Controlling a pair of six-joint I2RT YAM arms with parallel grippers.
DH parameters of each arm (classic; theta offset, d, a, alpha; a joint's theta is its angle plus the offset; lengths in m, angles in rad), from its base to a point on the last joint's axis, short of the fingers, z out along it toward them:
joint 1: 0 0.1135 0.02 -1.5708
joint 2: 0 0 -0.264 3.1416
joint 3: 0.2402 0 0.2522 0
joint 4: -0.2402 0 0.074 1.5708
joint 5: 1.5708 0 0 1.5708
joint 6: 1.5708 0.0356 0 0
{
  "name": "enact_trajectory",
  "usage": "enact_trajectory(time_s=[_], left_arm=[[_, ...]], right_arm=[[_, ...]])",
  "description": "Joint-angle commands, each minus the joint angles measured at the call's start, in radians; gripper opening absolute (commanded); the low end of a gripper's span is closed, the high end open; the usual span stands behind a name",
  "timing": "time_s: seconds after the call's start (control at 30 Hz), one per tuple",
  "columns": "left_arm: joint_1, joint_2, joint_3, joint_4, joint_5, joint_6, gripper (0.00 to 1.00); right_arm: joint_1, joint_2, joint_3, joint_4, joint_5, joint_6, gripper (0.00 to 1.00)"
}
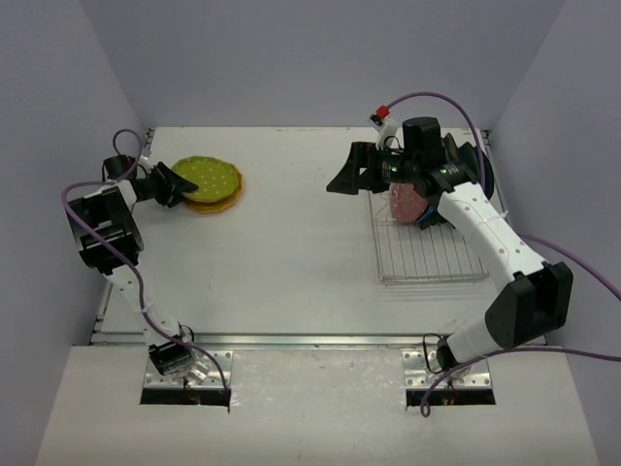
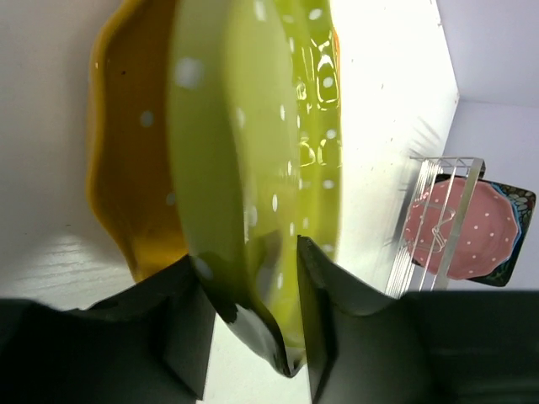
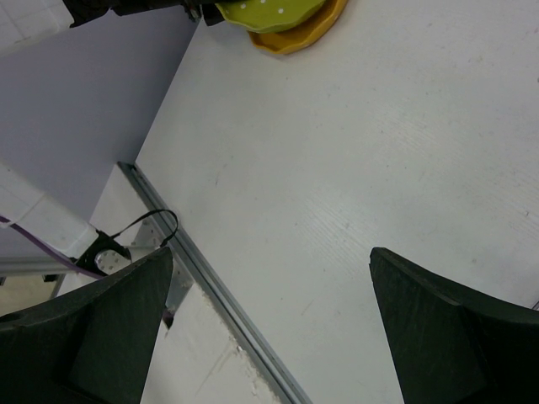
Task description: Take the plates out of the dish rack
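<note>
The yellow-green dotted plate (image 1: 206,175) (image 2: 244,168) lies on top of the orange plate (image 1: 221,205) (image 2: 126,168) at the far left of the table. My left gripper (image 1: 182,190) (image 2: 253,261) straddles the yellow-green plate's near rim, jaws loosened, with a sliver of table showing beside the rim. My right gripper (image 1: 342,173) (image 3: 269,257) hangs wide open and empty above the table, just left of the dish rack (image 1: 432,257) (image 2: 438,181). A pink dotted plate (image 1: 408,202) (image 2: 459,227) stands upright in the rack, with a dark floral plate (image 2: 514,202) behind it.
The right arm's wrist covers the back of the rack, where dark plate edges (image 1: 482,170) show. Side walls close in the table. A metal rail (image 3: 219,290) runs along the near edge. The stacked plates (image 3: 282,21) show far off in the right wrist view.
</note>
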State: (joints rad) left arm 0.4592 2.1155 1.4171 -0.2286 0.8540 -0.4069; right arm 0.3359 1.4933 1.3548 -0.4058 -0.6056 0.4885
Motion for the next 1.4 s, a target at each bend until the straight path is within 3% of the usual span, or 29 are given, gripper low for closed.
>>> enact_trajectory(time_s=[0.0,0.4,0.63,0.77,0.9,1.07,1.23,1.37], left_arm=[[-0.032,-0.040,0.093,-0.070,-0.085,0.106,0.44],[-0.154,-0.119,0.149,-0.257,-0.619,0.308,0.67],[-0.229,-0.170,0.149,-0.273,-0.842,0.365,0.82],[-0.238,-0.213,0.149,-0.272,-0.924,0.394,0.91],[-0.248,-0.265,0.149,-0.275,-0.913,0.444,0.91],[-0.306,-0.431,0.089,-0.246,-0.947,0.521,0.89],[-0.425,-0.651,-0.087,-0.176,-1.006,0.591,0.88],[-0.526,-0.768,-0.190,-0.167,-1.048,0.590,0.88]], right_arm=[[-0.005,-0.017,0.001,0.018,-0.009,-0.017,0.99],[-0.005,-0.021,0.010,0.004,0.028,-0.027,0.99],[-0.005,-0.022,0.021,-0.016,0.073,-0.043,0.99],[-0.005,-0.024,0.029,-0.030,0.142,-0.061,0.99],[-0.005,-0.024,0.034,-0.036,0.196,-0.085,0.99],[-0.005,0.013,0.081,-0.110,0.513,-0.169,0.96],[-0.007,0.055,0.085,-0.121,0.846,-0.276,0.78],[-0.021,0.080,0.078,-0.094,0.950,-0.315,0.70]])
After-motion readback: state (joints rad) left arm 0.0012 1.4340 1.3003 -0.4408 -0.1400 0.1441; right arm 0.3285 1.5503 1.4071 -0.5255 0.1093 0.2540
